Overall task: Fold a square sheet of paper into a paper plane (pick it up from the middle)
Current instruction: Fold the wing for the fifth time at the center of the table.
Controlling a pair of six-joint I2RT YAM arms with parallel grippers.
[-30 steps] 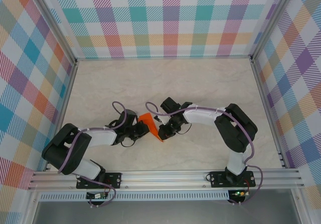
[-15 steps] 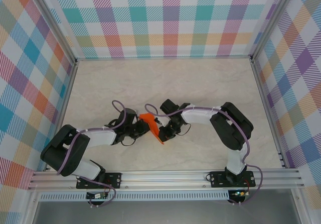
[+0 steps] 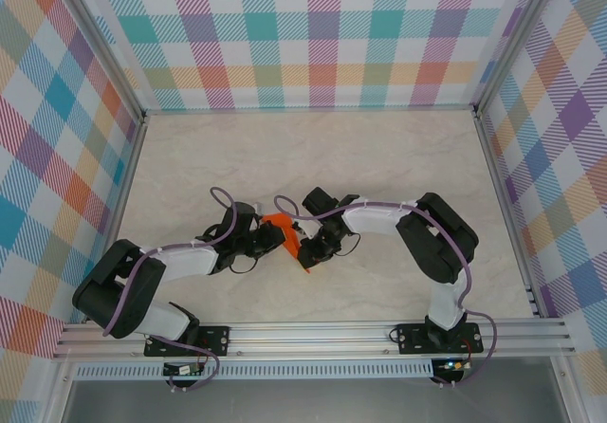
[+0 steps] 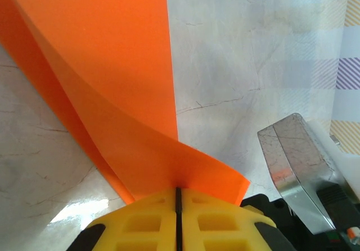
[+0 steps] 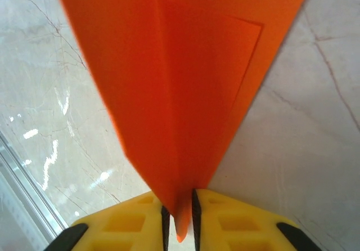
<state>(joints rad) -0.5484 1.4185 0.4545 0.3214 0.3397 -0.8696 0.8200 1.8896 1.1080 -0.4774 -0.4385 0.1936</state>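
Left gripper [image 4: 178, 193] pinches the folded orange paper [image 4: 112, 65] tight, but right gripper [image 5: 179, 197] is barely parted around its tip, so the crease could totally spring apart.

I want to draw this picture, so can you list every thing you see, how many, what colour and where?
folded paper: one, bright orange, near the table's middle, between both tools
table: one, pale marbled, under everything
walls: three, rainbow checked, left, back, right
metal rails: several, silver, along the near edge
cables: several, purple, looping along the arms
left arm: one, black and white, near left
right arm: one, black and white, near right
left tool: one, yellow, shut on the paper
right tool: one, yellow, slightly apart, paper's tip between
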